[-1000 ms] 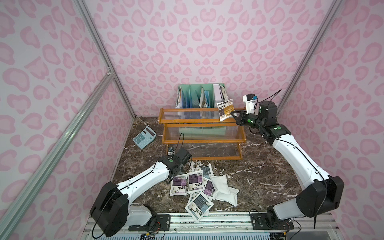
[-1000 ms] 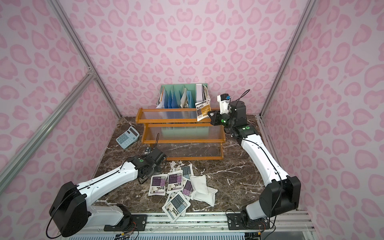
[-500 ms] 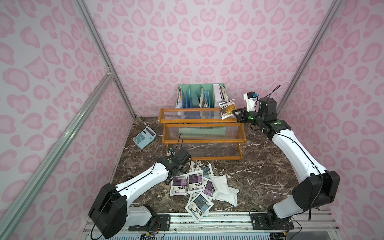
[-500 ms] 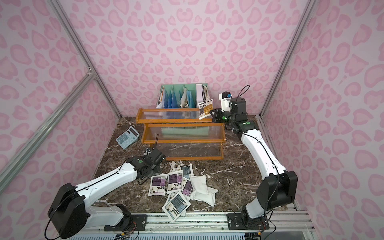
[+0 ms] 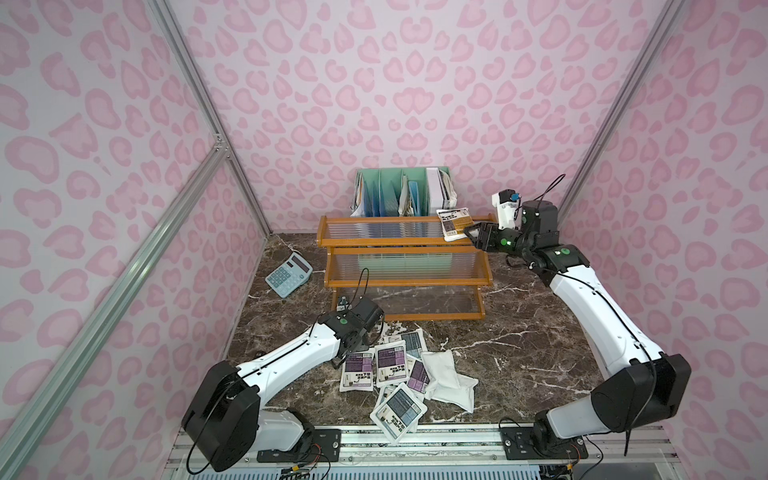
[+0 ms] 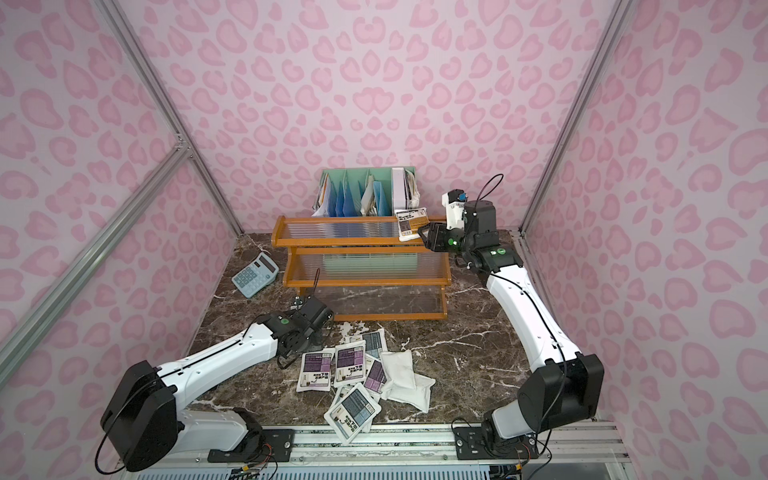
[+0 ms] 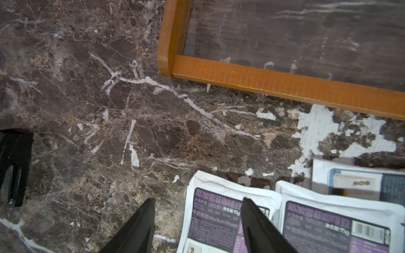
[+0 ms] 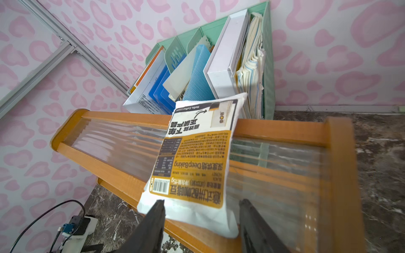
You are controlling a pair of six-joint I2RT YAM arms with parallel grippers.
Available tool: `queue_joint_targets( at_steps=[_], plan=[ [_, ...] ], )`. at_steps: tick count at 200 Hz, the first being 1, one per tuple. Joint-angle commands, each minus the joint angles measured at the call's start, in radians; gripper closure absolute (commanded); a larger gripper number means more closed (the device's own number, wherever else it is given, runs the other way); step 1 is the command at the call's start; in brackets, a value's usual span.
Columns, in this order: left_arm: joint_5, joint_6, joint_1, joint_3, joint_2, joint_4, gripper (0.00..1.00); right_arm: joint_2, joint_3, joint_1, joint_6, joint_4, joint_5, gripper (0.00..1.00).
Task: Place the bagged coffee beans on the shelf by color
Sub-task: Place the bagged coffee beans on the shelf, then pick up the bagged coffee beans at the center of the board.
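The right claw [image 5: 473,235] sits at the right end of the shelf's [image 5: 405,282] top tier, right of centre in both top views. In the right wrist view its fingers [image 8: 156,219] stand spread, and the claw [image 8: 201,201] clamps nothing. A yellow-orange coffee pouch [image 8: 197,157] lies label-up across that tier. Its far edge is at the back rail and its near edge hangs over the front rail between the open fingers. Both top views show the pouch [image 5: 455,224] [image 6: 412,224] just left of the claw. The mint-green file rack [image 5: 399,191] stands behind it.

The remaining pouches lie in a loose, overlapping heap on the marble table [image 5: 519,332], low in the centre of the frame and in front of the shelf. There are purple-labelled pouches [image 5: 357,371], grey-blue ones [image 5: 399,409] and two showing their white backs [image 5: 442,370].

The left claw [image 7: 198,199] hangs open over the heap's left edge. One finger is over bare table and the other over a purple pouch [image 7: 219,219]. It holds nothing.

A light-blue calculator [image 5: 289,274] lies to the left of the shelf.
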Motion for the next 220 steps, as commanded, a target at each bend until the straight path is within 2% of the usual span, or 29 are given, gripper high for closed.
queue_joint_targets(
  at_steps=[1, 45, 67, 92, 108, 139, 175, 220],
  plan=[
    [0.018, 0.026, -0.001, 0.019, 0.011, -0.009, 0.32, -0.049, -0.018, 0.017, -0.042, -0.021, 0.077, 0.4],
    [0.109, 0.132, -0.017, 0.087, 0.055, 0.012, 0.28, -0.178, -0.084, 0.095, -0.072, -0.117, 0.246, 0.4],
    [0.158, 0.223, -0.073, 0.131, 0.076, 0.035, 0.26, -0.253, -0.206, 0.147, -0.029, -0.133, 0.241, 0.41],
    [0.199, 0.312, -0.16, 0.18, 0.118, 0.043, 0.25, -0.335, -0.395, 0.185, 0.027, -0.096, 0.114, 0.42],
    [0.272, 0.368, -0.205, 0.193, 0.145, 0.068, 0.25, -0.377, -0.539, 0.189, 0.074, -0.046, -0.005, 0.43],
    [0.321, 0.409, -0.289, 0.223, 0.214, 0.082, 0.24, -0.436, -0.781, 0.198, 0.169, 0.07, -0.142, 0.45],
    [0.322, 0.448, -0.35, 0.293, 0.303, 0.065, 0.26, -0.41, -0.917, 0.221, 0.177, 0.129, -0.21, 0.48],
    [0.328, 0.454, -0.36, 0.363, 0.41, 0.011, 0.41, -0.331, -1.015, 0.274, 0.183, 0.184, -0.27, 0.49]
  ],
)
